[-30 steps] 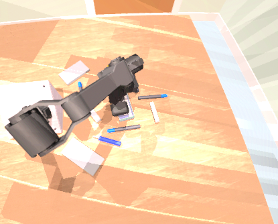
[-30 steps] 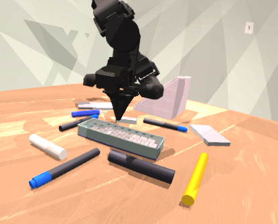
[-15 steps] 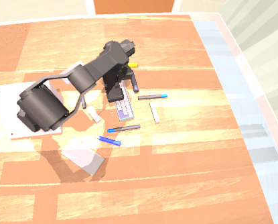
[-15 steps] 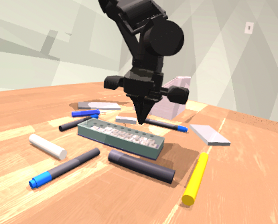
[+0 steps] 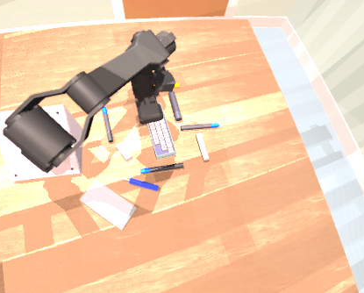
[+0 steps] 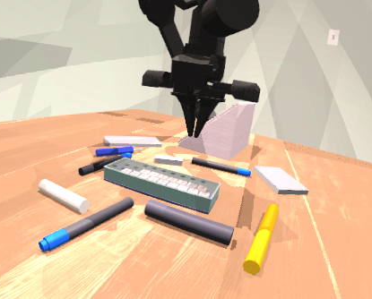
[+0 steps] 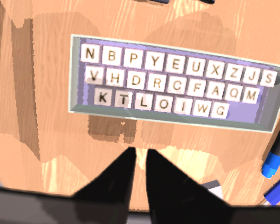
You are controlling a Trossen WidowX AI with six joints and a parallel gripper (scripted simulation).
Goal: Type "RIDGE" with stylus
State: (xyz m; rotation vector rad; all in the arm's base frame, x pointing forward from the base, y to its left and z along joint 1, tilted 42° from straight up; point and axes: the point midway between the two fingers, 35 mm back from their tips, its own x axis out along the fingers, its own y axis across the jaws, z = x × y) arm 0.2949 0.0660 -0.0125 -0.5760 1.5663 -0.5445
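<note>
The keyboard (image 5: 161, 138) lies on the wooden desk, also in the exterior view (image 6: 161, 183) and the wrist view (image 7: 173, 90), with lettered white keys. My gripper (image 6: 195, 133) hangs above the desk just behind the keyboard's long edge, pointing down. Its fingertips are almost together with a narrow gap and hold nothing. Several pen-like things lie around: a thick dark grey cylinder (image 6: 189, 221), a yellow pen (image 6: 261, 238), a grey pen with a blue tip (image 6: 85, 225) and a black pen (image 6: 104, 164). I cannot tell which is the stylus.
A white stick (image 6: 64, 195), a blue pen (image 6: 114, 150), another grey pen (image 6: 220, 166), a small white eraser (image 6: 168, 159) and flat white cards (image 6: 280, 180) (image 6: 132, 140) lie about. A white wedge block (image 6: 224, 132) stands behind the gripper.
</note>
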